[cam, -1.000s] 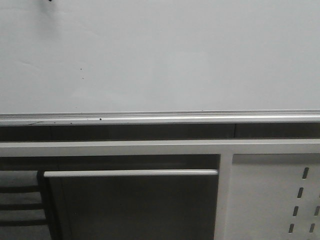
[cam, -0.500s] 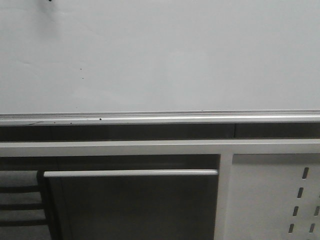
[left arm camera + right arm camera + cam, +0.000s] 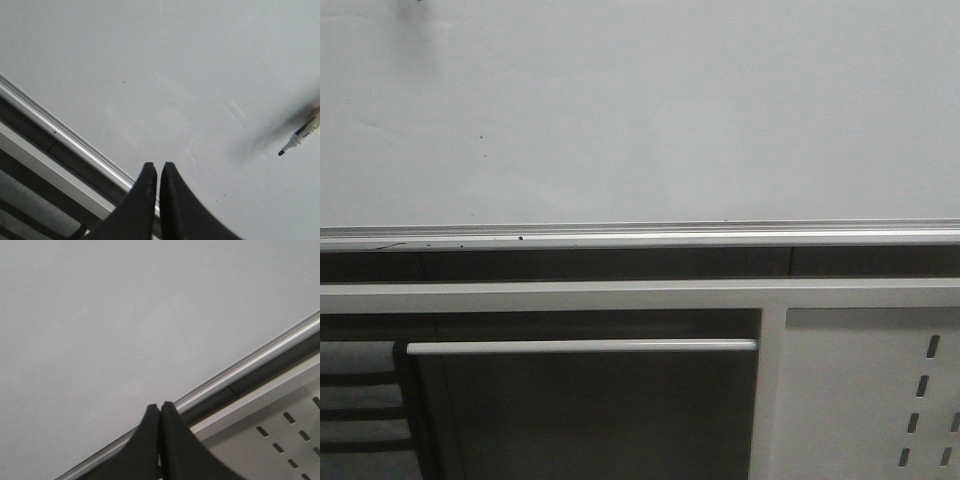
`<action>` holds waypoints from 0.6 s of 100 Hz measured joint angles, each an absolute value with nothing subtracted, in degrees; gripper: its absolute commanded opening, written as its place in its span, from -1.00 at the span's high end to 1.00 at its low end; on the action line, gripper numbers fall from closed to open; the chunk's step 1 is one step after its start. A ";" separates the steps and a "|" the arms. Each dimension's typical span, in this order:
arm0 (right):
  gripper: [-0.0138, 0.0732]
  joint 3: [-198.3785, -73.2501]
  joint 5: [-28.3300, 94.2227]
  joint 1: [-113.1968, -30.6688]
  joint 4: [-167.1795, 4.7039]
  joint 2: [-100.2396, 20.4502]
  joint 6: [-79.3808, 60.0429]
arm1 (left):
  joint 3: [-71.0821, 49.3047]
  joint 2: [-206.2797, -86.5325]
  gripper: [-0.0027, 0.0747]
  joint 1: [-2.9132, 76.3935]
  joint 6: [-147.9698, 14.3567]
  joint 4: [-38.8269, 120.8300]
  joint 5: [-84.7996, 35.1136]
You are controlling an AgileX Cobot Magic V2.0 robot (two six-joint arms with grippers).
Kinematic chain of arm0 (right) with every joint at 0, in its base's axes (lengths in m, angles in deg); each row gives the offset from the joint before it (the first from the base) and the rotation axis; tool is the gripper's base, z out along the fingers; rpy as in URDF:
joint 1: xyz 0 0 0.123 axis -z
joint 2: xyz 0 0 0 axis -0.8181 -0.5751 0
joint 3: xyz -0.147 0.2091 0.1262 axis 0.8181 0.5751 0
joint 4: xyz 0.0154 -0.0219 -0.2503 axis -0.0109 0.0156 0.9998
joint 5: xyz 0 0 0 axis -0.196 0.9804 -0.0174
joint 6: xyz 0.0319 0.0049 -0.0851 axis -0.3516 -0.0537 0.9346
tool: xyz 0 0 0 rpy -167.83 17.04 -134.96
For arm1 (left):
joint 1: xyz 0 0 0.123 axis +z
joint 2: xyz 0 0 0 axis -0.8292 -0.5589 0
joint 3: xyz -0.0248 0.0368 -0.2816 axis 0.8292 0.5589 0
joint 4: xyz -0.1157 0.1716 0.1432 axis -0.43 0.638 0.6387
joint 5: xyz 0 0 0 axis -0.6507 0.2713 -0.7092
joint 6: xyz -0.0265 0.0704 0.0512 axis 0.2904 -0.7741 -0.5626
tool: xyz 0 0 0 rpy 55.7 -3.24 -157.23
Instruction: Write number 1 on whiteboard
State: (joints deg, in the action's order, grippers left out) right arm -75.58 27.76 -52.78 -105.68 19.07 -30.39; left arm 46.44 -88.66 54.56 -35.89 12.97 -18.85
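The whiteboard (image 3: 640, 110) fills the upper half of the front view, pale and glossy, with its silver rail (image 3: 640, 238) along the bottom edge. No number 1 shows on it in any view; only tiny dark specks. My left gripper (image 3: 158, 165) is shut with nothing in it, its tips over the board (image 3: 175, 65) close to the rail. A marker (image 3: 302, 137) enters at the edge of the left wrist view, its dark tip close to the board with a shadow beside it; what holds it is out of view. My right gripper (image 3: 160, 404) is shut and empty, above the rail (image 3: 240, 370).
Below the rail run a dark gap and a white frame bar (image 3: 640, 295). A white perforated panel (image 3: 860, 390) with slots stands at the lower right, also in the right wrist view (image 3: 280, 440). A silver handle bar (image 3: 580, 346) crosses a dark panel lower left.
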 measured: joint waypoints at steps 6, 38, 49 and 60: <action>0.82 -77.36 30.71 -52.78 -105.31 19.07 -30.39 | 45.27 -88.66 0.98 54.56 -37.51 13.11 -20.75; 0.82 -97.25 46.77 -52.78 -95.75 -0.60 -24.49 | 24.31 -106.26 0.98 54.56 -55.82 21.32 -38.11; 0.83 -103.60 52.51 -52.78 -95.36 -7.68 -19.03 | 17.35 -113.60 0.98 54.56 -60.33 21.81 -44.03; 0.83 -106.99 53.94 -53.65 -95.56 -11.54 -16.60 | 12.98 -118.95 0.98 54.56 -62.89 19.89 -45.01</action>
